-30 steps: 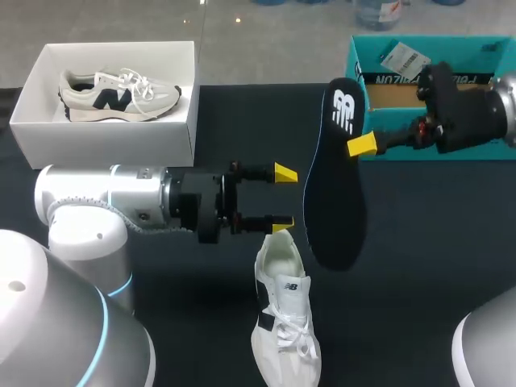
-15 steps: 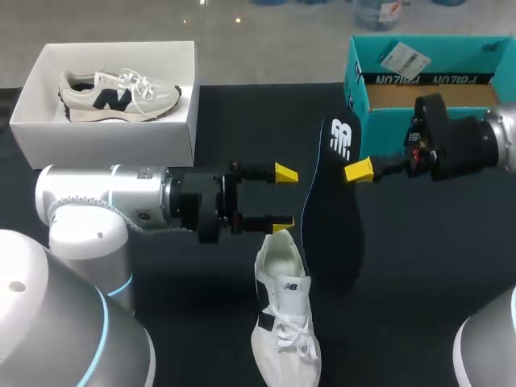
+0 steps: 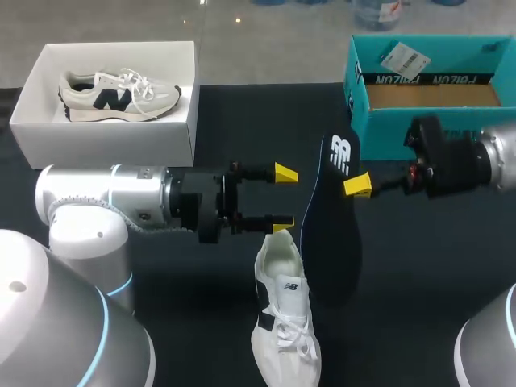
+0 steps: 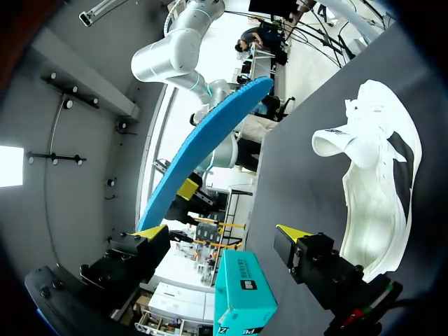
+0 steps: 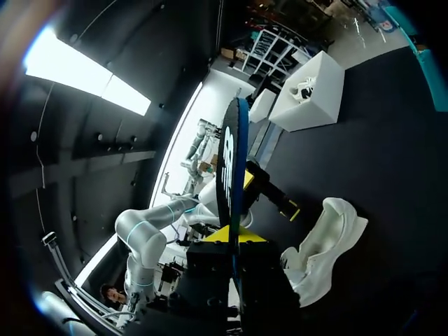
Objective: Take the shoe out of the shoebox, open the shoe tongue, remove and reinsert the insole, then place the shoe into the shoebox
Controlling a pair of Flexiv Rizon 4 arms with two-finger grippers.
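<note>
Head view: dark insole (image 3: 329, 226) pinched near its printed end by the right end effector (image 3: 352, 185), hanging at a slant with the other end low, just beside the white shoe (image 3: 284, 322) on the dark surface (image 3: 427, 274). Compared with one second ago, carried lower and closer to the shoe, away from the front of the teal shoebox (image 3: 379, 141); right arm lowered too. Left end effector (image 3: 284, 197) not moved, fingers spread wide, holding nothing, waiting just above the heel opening. Right wrist view: insole (image 5: 227, 168) edge-on, gripped from both sides. Left wrist view: blue underside (image 4: 203, 140) ahead of the open fingers, shoe (image 4: 378, 182) beside them.

Probably the start of reinsertion: removal seems done, low end not yet inside the opening. Still to do after that: shoe back into the shoebox.
</note>
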